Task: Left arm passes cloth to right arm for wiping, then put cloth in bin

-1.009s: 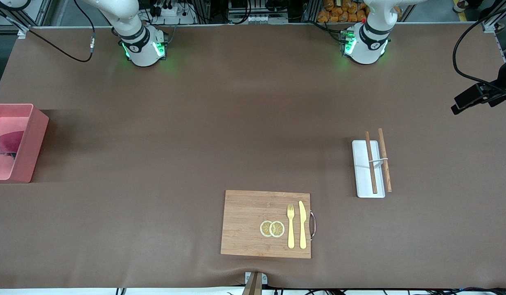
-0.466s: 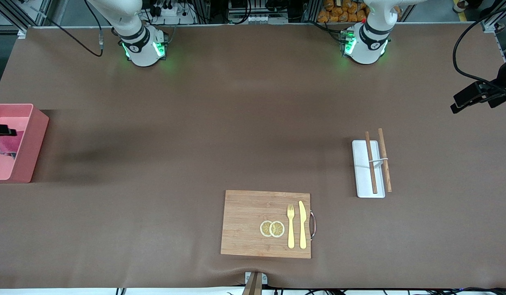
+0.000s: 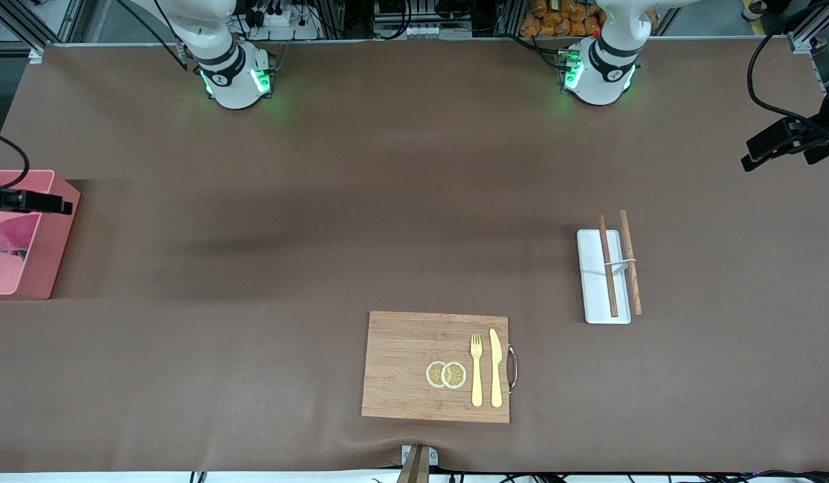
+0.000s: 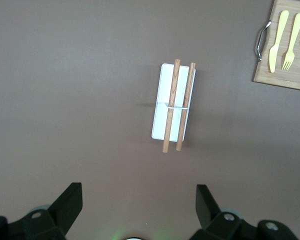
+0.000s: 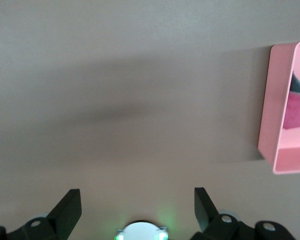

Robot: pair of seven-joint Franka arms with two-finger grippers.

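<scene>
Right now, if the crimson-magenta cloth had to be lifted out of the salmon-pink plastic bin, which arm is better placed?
Right. The right hand, open, hangs over the salmon-pink bin's rim, the crimson cloth lying inside it. The left hand, open, waits over the left arm's end of the table.

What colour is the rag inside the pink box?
The cloth is crimson-magenta, lying in the bin; the front view shows it best.

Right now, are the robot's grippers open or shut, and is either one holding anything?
Left gripper: open, holding nothing.
Right gripper: open, holding nothing; the cloth lies in the bin.
</scene>
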